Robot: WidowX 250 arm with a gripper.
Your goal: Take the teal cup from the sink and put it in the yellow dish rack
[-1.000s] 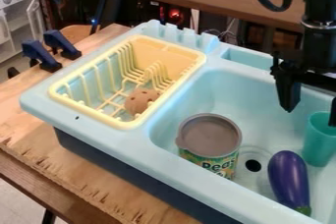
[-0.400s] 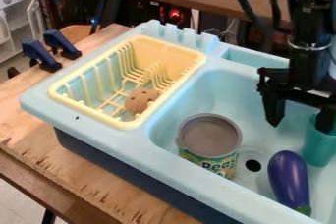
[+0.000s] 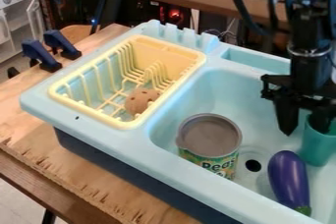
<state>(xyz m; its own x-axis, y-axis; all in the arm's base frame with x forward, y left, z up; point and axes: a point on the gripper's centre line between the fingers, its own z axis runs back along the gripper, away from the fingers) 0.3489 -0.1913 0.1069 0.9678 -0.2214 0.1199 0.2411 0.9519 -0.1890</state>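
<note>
Camera view has my pincer (image 3: 304, 126) spread wide, empty, one finger near the rim of the teal cup (image 3: 317, 147) in the sink (image 3: 220, 88), where an off-centre press could topple that cup towards the eggplant (image 3: 288, 176).

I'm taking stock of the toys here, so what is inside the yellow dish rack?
A round brown speckled toy lies in the yellow dish rack, by the side nearest the basin. Whatever is directly beneath it is covered.

The eggplant (image 3: 289, 178) is purple, the drying rack (image 3: 167, 51) yellow.
</note>
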